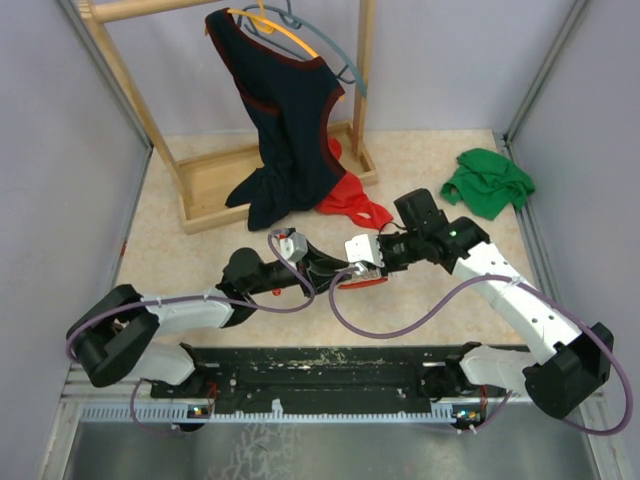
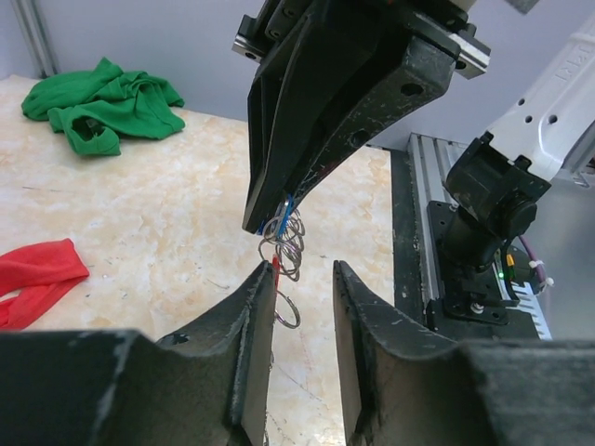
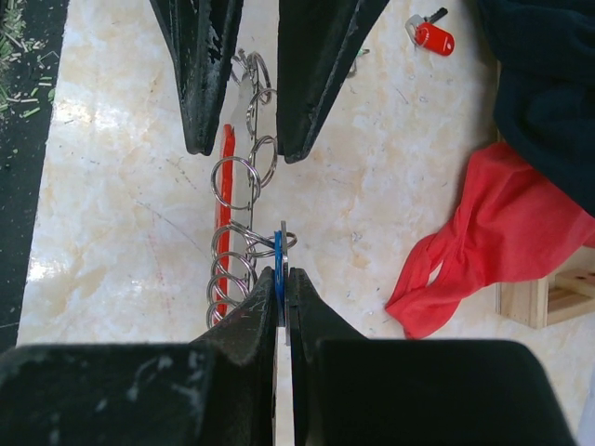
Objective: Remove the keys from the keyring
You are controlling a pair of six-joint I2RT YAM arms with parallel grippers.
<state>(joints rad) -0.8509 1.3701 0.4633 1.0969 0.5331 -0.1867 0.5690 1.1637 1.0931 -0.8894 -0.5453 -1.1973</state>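
My right gripper (image 3: 282,271) is shut on a blue-headed key (image 3: 278,249) that hangs on the keyring. The keyring is a chain of silvery rings (image 3: 237,177) with a red loop (image 3: 225,177) beside it, held well above the table. My left gripper (image 3: 244,149) is open, its two fingers on either side of the chain's far rings. In the left wrist view the rings (image 2: 288,243) hang from the right gripper (image 2: 270,221), and the red strip lies against my left gripper's (image 2: 304,271) inner finger face. A loose red key (image 3: 432,35) lies on the table. From above, both grippers meet over the keyring (image 1: 362,283).
A red cloth (image 3: 474,242) lies behind the keyring, and also shows in the top view (image 1: 352,205). A green cloth (image 1: 488,182) lies at the back right. A wooden rack (image 1: 215,185) with a dark garment (image 1: 285,130) on a hanger stands at the back.
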